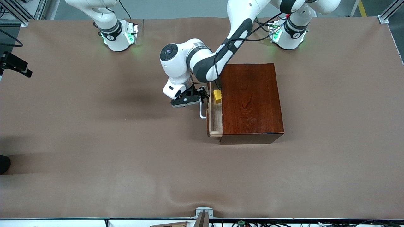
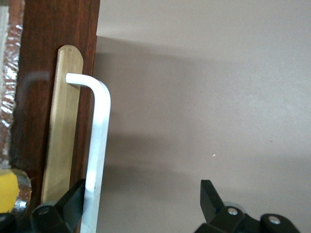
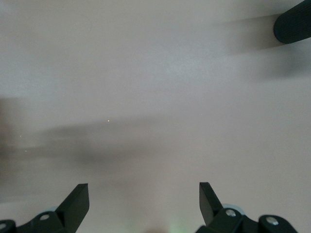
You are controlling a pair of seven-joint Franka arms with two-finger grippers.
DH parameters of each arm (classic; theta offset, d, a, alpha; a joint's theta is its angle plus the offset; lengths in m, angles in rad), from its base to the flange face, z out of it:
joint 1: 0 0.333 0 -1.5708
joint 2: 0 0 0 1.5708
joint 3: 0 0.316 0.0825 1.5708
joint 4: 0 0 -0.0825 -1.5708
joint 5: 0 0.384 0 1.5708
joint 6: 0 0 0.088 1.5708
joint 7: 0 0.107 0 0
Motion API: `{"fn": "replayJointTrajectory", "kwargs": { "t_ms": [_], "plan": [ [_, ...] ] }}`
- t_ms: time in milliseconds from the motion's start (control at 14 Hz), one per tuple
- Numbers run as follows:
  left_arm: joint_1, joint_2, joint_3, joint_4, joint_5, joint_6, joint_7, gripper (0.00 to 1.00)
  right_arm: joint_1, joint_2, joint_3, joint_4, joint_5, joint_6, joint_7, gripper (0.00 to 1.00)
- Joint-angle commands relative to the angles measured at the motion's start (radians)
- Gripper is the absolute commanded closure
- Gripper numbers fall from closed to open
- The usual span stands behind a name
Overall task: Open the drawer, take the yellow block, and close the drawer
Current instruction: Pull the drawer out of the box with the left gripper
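Note:
The mahogany box [image 1: 251, 97] stands mid-table. Its drawer [image 1: 216, 118] is slid out a little toward the right arm's end, showing a pale wood tray. The yellow block [image 1: 217, 95] lies in the tray, at its end farther from the front camera; it also shows in the left wrist view [image 2: 7, 191]. The white loop handle [image 1: 202, 112] sticks out from the drawer's dark front [image 2: 43, 48]. My left gripper [image 1: 203, 95] is open at the handle [image 2: 97, 141], which runs just inside one finger [image 2: 73, 196]. My right gripper [image 3: 143, 201] is open and empty over bare table, at the left edge of the front view.
The table is covered with a brown mat [image 1: 94, 142]. My black right gripper hangs above the table at the right arm's end. A metal mount [image 1: 203, 216] stands at the edge nearest the front camera. A dark rounded object [image 3: 294, 22] shows in the right wrist view.

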Motion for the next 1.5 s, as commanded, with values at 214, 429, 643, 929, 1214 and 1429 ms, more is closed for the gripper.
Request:
{"fn": "replayJointTrajectory", "kwargs": {
  "t_ms": [214, 429, 643, 929, 1214, 1429],
  "plan": [
    [-0.015, 0.030, -0.002, 0.046, -0.053, 0.073, -0.043, 0.00, -0.023, 0.004, 0.016, 0.013, 0.020, -0.011, -0.004, 0.00],
    [-0.015, 0.032, -0.002, 0.048, -0.055, 0.092, -0.045, 0.00, -0.023, 0.004, 0.016, 0.012, 0.020, -0.011, -0.004, 0.00],
    [-0.015, 0.035, -0.002, 0.057, -0.075, 0.120, -0.057, 0.00, -0.023, 0.004, 0.016, 0.012, 0.020, -0.009, -0.006, 0.00],
    [-0.015, 0.036, -0.002, 0.060, -0.077, 0.139, -0.068, 0.00, -0.021, 0.004, 0.016, 0.013, 0.020, -0.009, -0.004, 0.00],
    [-0.023, 0.053, -0.002, 0.085, -0.077, 0.169, -0.089, 0.00, -0.021, 0.004, 0.016, 0.012, 0.020, -0.011, -0.004, 0.00],
    [-0.028, 0.062, -0.002, 0.097, -0.077, 0.169, -0.094, 0.00, -0.021, 0.004, 0.016, 0.012, 0.020, -0.011, -0.004, 0.00]
  ]
}}
